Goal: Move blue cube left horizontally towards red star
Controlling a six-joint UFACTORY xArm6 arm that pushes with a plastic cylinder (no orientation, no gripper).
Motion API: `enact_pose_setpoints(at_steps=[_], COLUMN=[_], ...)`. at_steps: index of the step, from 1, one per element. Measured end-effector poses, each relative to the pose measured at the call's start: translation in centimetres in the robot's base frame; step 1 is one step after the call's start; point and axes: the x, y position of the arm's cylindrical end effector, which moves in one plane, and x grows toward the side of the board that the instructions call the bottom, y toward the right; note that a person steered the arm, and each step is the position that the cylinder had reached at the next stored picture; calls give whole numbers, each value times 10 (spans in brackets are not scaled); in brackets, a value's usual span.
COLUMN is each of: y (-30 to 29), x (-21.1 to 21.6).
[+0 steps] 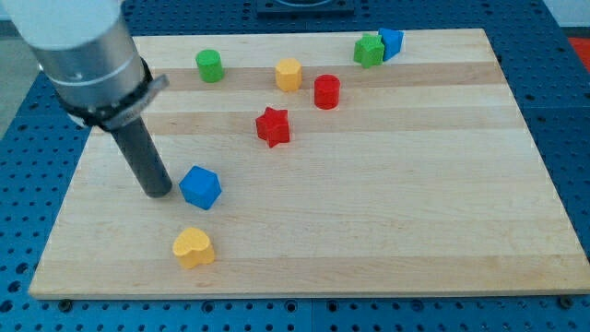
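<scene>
Blue cube (200, 187) sits in the lower left of the light wooden counter (396, 231), well apart from the red star-shaped block (273, 126), which lies above and to its right. Working left to right: my tip (159, 192) rests just beside the cube's left face. No jaws are fitted, so no state applies. A yellow heart-shaped block (194, 247) lies below the cube. Judgement: a leftward push requires repositioning my tip to the cube's right face, then pressing squarely through its centre to prevent rotation.

A wooden board (415, 203) carries a green cylinder (209, 65), yellow hexagon (289, 75), red cylinder (326, 91), green star (369, 50), blue block (393, 41) and yellow heart (194, 247).
</scene>
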Motion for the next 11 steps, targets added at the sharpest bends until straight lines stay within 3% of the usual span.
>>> enact_pose_setpoints(at_steps=[1,3,4,6,8,10,11], y=[-2,-64,-58,56,77,76,69], x=[-4,18,55,54,-37,-52,-86])
